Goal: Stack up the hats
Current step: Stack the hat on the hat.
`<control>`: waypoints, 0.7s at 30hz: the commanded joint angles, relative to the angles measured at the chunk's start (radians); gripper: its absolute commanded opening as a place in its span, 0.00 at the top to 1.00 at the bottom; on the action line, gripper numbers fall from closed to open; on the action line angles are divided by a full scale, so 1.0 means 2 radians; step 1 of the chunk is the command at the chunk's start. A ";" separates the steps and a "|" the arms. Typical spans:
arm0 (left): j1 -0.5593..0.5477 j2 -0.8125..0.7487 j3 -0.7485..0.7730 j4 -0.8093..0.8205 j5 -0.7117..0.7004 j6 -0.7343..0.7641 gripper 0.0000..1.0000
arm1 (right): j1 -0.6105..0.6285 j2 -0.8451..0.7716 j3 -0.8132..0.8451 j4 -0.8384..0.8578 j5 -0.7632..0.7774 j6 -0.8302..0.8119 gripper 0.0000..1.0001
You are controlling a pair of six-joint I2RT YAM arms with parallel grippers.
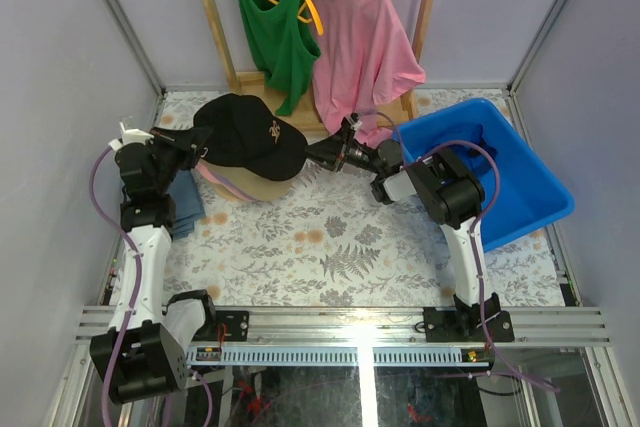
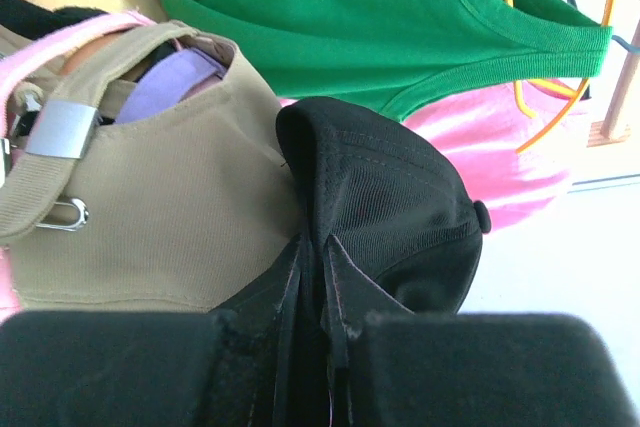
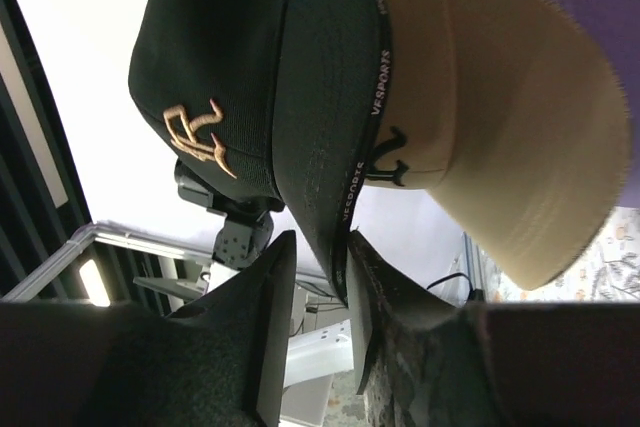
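We see the black cap [image 1: 250, 132] lying on top of the pile at about 11 o'clock on the table [image 1: 330, 247], its gold emblem [image 1: 273, 130] facing up. Under it the tan cap [image 1: 255, 187] pokes out toward 6 o'clock, with the rim of a pink cap [image 1: 212, 177] showing just beside it. From the left wrist we also make out a lavender cap [image 2: 175, 82] tucked inside the tan one.

Our left hand [image 1: 200, 142] is at the black cap's 9 o'clock side, clamped tight on a fold of its back fabric. Our right hand [image 1: 318, 154] is at its 3 o'clock side. Its fingers [image 3: 270, 327] stand a little apart on either side of the brim edge, with a sliver of daylight beside the brim.

A blue bin [image 1: 530, 202] sits at 3 o'clock. A green tank top [image 1: 270, 37] and a pink T-shirt [image 1: 365, 47] hang at 12 o'clock.
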 commanded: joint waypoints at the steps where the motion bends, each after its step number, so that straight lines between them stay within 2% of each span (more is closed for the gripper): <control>1: 0.006 -0.003 -0.004 0.031 -0.020 0.011 1.00 | -0.020 0.005 0.000 0.054 0.026 -0.009 0.65; 21: 0.006 0.011 -0.013 0.019 -0.007 0.018 1.00 | -0.006 0.005 0.000 0.053 0.024 -0.021 0.54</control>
